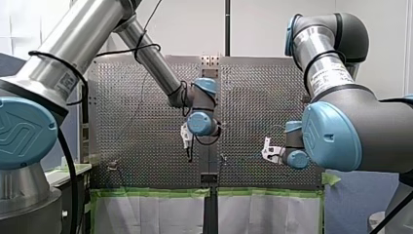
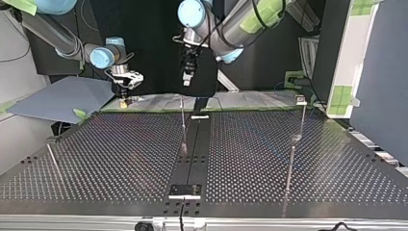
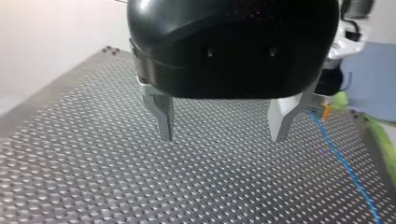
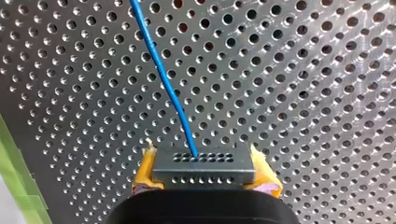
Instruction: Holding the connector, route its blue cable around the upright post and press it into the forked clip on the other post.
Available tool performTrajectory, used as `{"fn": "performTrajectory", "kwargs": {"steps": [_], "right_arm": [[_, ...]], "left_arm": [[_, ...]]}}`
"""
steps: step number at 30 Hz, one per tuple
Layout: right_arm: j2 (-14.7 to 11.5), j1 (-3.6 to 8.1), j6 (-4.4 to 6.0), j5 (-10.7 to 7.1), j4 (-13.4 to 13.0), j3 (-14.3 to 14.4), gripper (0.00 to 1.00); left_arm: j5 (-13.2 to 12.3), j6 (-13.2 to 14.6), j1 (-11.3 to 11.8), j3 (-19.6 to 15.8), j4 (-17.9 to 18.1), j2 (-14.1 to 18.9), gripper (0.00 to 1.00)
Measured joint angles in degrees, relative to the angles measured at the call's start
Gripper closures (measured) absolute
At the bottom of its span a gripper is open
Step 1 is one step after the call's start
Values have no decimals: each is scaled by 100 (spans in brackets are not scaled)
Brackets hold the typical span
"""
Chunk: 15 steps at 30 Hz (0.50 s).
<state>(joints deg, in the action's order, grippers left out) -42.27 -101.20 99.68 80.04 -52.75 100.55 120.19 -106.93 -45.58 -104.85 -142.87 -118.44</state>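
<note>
Clamping the grey rectangular connector (image 4: 203, 163) in my right gripper (image 4: 204, 175); thin blue cable (image 4: 163, 79) judged unrouted; my left gripper (image 3: 224, 123) gapes empty. Next: circle the slim upright post (image 2: 183, 125).

Bright, even indoor light; glare sheen across perforated table (image 2: 298, 144); shadows faint.

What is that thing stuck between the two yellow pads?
The yellow pads clamp a grey connector. Its blue cable runs out ahead over the perforated table. The right wrist view shows this.
</note>
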Motion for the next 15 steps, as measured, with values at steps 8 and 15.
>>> {"fn": "performTrajectory", "kwargs": {"steps": [8, 15], "right_arm": [[-4, 47, -5, 1, 8, -54, 100], [-5, 124, -9, 16, 40, -99, 100]], "left_arm": [[36, -25, -21, -395, 395, 396, 0], [47, -45, -36, -731, 729, 731, 0]]}}
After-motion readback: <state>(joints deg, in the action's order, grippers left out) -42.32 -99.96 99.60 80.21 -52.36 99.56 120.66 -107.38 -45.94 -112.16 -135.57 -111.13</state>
